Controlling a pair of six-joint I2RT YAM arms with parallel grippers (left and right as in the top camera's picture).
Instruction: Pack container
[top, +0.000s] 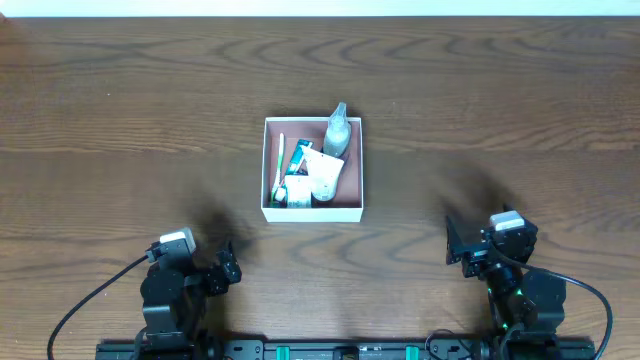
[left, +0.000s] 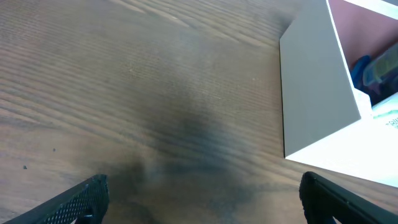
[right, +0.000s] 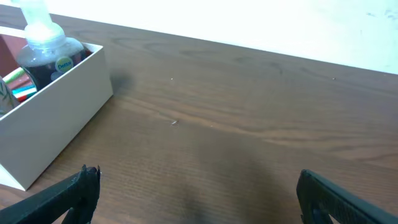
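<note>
Matt white container (top: 312, 212), grained wood table (top: 120, 100), clear plastic bottle (top: 337, 131)

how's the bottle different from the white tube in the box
The bottle is see-through with dark contents; the tube is opaque white. The bottle sits in the far right corner of the box, top poking above the rim; the tube lies lower, nearer the middle. Both are inside the box.

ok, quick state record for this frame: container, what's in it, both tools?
container: white-walled box, mid table, upright
contents: bottle in far right corner, white tube, other small items unclear
left tool: open, empty, near table edge, apart from container
right tool: open, empty, near table edge, apart from container
</note>
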